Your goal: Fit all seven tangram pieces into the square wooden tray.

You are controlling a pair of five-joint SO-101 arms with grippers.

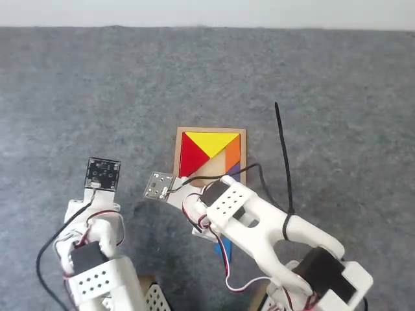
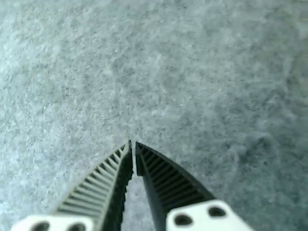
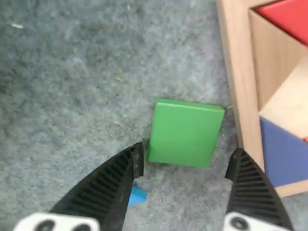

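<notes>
The square wooden tray (image 1: 177,153) lies at the table's middle, holding a yellow triangle (image 1: 210,142), a red triangle (image 1: 190,156), an orange piece (image 1: 233,158) and a purple-blue piece (image 1: 234,173). In the right wrist view the tray (image 3: 236,82) shows a red piece (image 3: 284,14) and a blue piece (image 3: 284,154). A green square piece (image 3: 185,133) lies flat on the carpet just outside the tray wall. My right gripper (image 3: 186,161) is open, its fingers on either side of the green piece. A small light-blue piece (image 3: 137,196) peeks out by one finger. My left gripper (image 2: 133,146) is shut over bare carpet.
Grey carpet covers the whole table. A black cable (image 1: 283,155) rises from the right arm beside the tray. A blue piece (image 1: 224,249) shows under the right arm. The left arm (image 1: 97,227) stands at the front left, apart from the tray.
</notes>
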